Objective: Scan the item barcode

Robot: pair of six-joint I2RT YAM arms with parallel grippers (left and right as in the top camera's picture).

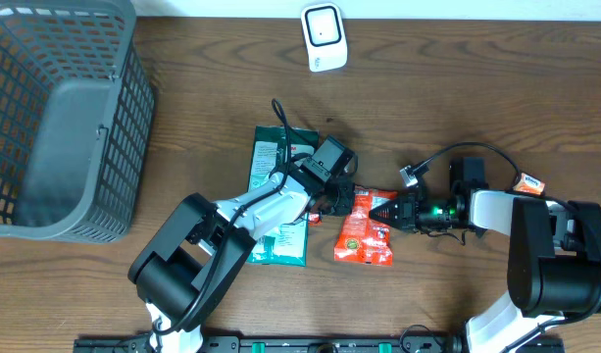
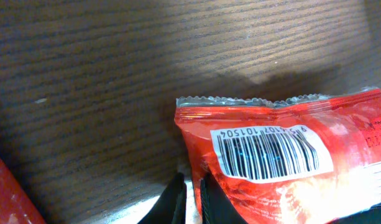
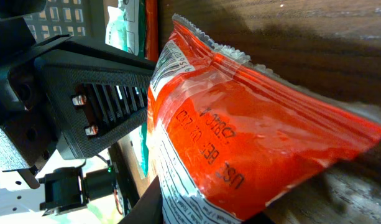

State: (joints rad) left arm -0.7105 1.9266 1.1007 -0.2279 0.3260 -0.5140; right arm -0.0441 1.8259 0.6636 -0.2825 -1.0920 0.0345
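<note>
The item is a red snack packet point(image 1: 367, 229) lying mid-table, and its barcode point(image 2: 268, 152) on a white label faces the left wrist camera. My left gripper point(image 1: 341, 204) point(image 2: 190, 190) is shut on the packet's left edge, with the thin seal pinched between the black fingers point(image 2: 210, 202). From the right, my right gripper point(image 1: 386, 210) point(image 3: 202, 199) is closing on the opposite end of the same red packet point(image 3: 252, 130), which fills that view and tilts up off the wood. A white scanner point(image 1: 324, 37) stands at the table's far edge, well away from the packet.
A green packet point(image 1: 276, 201) lies partly under the left arm, just left of the red one. A grey mesh basket point(image 1: 60, 118) takes up the far left. A small orange item point(image 1: 528, 182) sits by the right arm's forearm. A black cable point(image 1: 447, 155) loops over the right wrist.
</note>
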